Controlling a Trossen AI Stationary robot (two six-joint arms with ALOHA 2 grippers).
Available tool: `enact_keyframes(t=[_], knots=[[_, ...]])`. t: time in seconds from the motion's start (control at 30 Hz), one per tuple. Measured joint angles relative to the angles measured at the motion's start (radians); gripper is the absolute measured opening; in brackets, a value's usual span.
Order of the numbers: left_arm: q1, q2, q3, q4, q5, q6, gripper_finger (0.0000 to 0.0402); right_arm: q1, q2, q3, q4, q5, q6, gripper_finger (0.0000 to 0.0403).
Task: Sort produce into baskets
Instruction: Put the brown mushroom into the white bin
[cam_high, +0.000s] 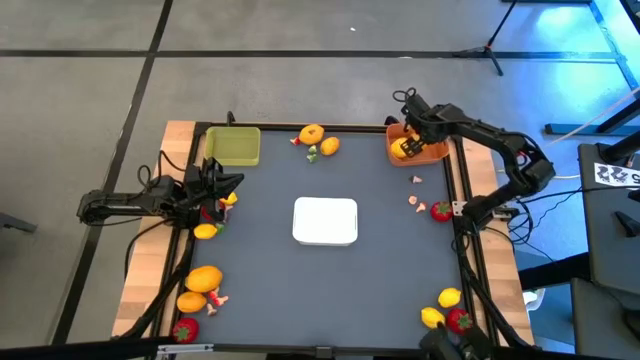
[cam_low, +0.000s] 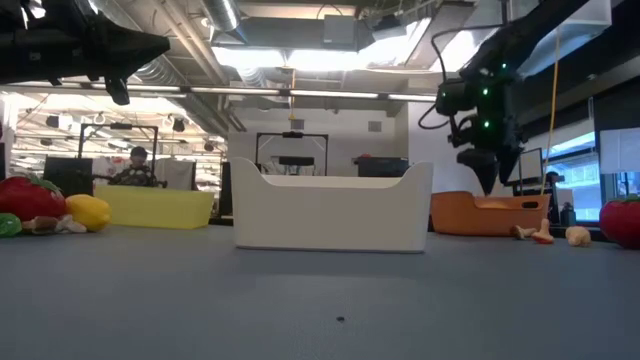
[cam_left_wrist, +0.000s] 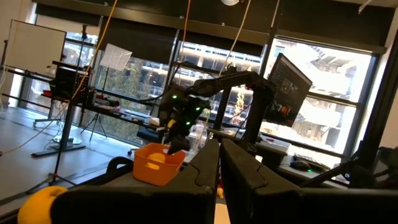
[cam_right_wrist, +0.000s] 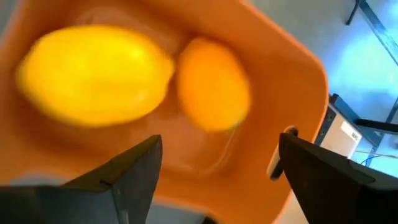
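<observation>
The orange basket (cam_high: 430, 152) stands at the table's far right. In it lie a yellow lemon (cam_right_wrist: 93, 74) and an orange fruit (cam_right_wrist: 214, 84). My right gripper (cam_high: 408, 146) hangs open just above them, pointing steeply down, with nothing between its fingers (cam_right_wrist: 134, 174). The low view shows it above the orange basket (cam_low: 490, 215). The yellow-green basket (cam_high: 233, 147) stands at the far left. My left gripper (cam_high: 228, 184) is shut and waits near the left edge, raised off the table.
A white tray (cam_high: 325, 221) sits mid-table. Two orange fruits (cam_high: 320, 138) lie at the far edge and a strawberry (cam_high: 441, 210) at the right. Lemons and a strawberry (cam_high: 447, 312) lie near right. More fruits (cam_high: 200, 290) lie near left, and a lemon (cam_high: 205, 231) lies by my left arm.
</observation>
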Motion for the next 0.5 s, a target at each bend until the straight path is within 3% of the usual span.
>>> enact_keyframes(t=[0.5], knots=[[0.000, 0.000, 0.000, 0.000, 0.000, -0.026, 0.0013, 0.357, -0.200, -0.003, -0.247, -0.118, 0.184, 0.0287]])
